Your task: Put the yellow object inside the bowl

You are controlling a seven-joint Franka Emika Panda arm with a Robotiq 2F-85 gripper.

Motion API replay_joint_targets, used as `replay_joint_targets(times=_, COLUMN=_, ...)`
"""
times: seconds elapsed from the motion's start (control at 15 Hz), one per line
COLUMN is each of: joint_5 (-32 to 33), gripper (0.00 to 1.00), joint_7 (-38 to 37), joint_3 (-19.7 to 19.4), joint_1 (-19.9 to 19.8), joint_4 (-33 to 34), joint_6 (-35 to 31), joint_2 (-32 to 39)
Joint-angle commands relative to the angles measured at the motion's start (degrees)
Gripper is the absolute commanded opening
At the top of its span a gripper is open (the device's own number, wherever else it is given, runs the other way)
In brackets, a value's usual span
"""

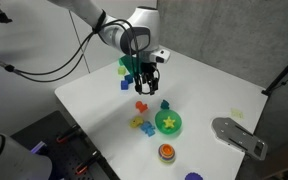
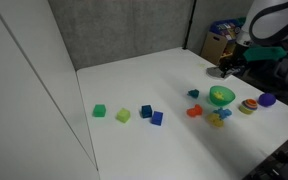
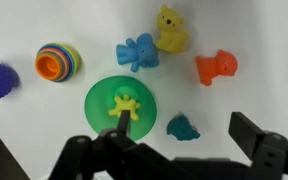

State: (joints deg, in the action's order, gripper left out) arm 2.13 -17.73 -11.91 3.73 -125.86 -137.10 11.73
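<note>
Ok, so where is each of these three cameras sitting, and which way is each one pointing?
An exterior view: raised off a table corner, looking down at the white table and the small round bright green plastic bowl; the arm and gripper show.
An exterior view: raised, looking down across the table, with the bowl at the right; the gripper shows small.
Wrist view: looking straight down on the bowl holding the flat yellow star-shaped plastic piece; the open gripper frames the bottom.
Shared: all three show the bowl.
</note>
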Motion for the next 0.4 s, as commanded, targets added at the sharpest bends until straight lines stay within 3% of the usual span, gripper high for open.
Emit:
replay_joint_targets(times=0.0, joint_5=-4.8, gripper=1.0, joint_7=6.8, joint_3=4.0, joint_1=-3.8, joint_4=-1.6, joint_6=6.4, joint_2=-4.1)
replay_joint_targets(times=0.2, joint_5=-4.3, gripper=1.0, joint_7=8.3, joint_3=5.0, joint_1=-4.7, joint_4=-1.8, joint_6=10.2, joint_2=-5.6)
replay_joint_targets(times=0.33, joint_5=-3.6, gripper=1.0, joint_7=6.5, joint_3=5.3, joint_1=-4.8, joint_4=-0.4, joint_6=9.1, joint_2=-3.5)
